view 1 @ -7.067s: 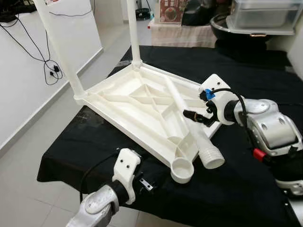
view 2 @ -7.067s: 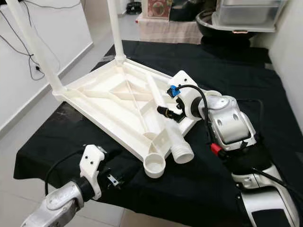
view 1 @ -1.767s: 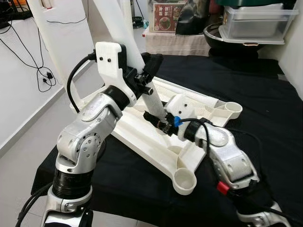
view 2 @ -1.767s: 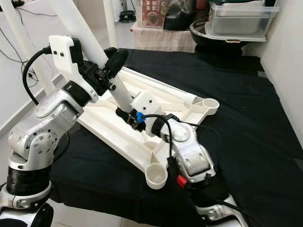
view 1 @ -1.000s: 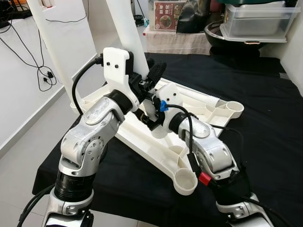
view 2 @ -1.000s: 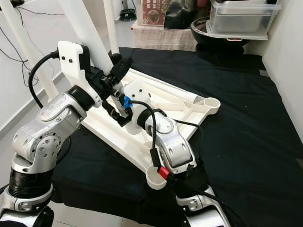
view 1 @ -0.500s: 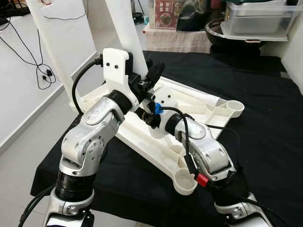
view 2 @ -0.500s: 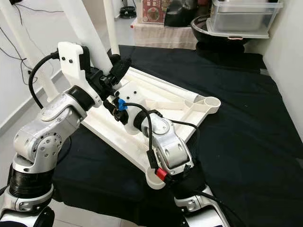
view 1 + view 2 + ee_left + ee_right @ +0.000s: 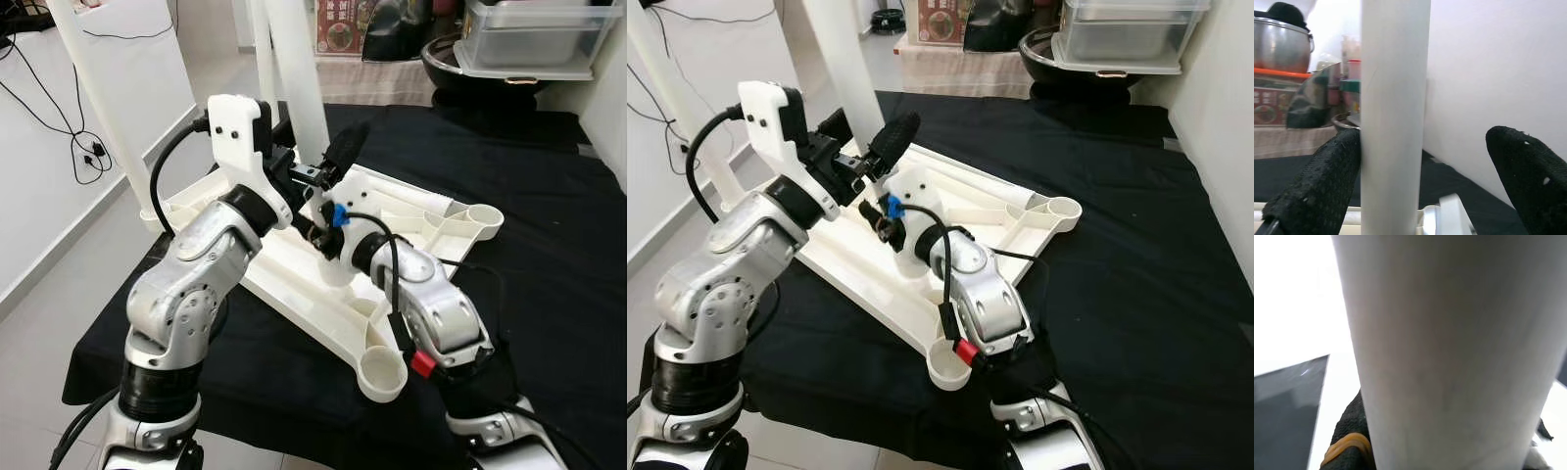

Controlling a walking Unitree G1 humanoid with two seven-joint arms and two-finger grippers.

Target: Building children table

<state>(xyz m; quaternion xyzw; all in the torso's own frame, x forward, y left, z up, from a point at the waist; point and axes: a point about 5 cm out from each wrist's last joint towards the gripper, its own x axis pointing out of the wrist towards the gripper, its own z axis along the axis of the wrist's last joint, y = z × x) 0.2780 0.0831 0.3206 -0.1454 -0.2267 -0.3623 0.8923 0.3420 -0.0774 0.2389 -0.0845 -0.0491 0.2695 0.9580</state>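
Leg (image 9: 299,73) standing upright over the upturned tabletop (image 9: 421,211).
Right gripper (image 9: 884,221) is clamping its base; left gripper (image 9: 328,166) is spread around it higher up. Smooth, light, rigid plastic: grip low.

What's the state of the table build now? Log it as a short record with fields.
tabletop: upside down on black cloth
fitted legs: two, upright at far corners
loose leg: upright over tabletop
left gripper: jaws open around loose leg
right gripper: clamped low on loose leg
empty sockets: two, near and right corners
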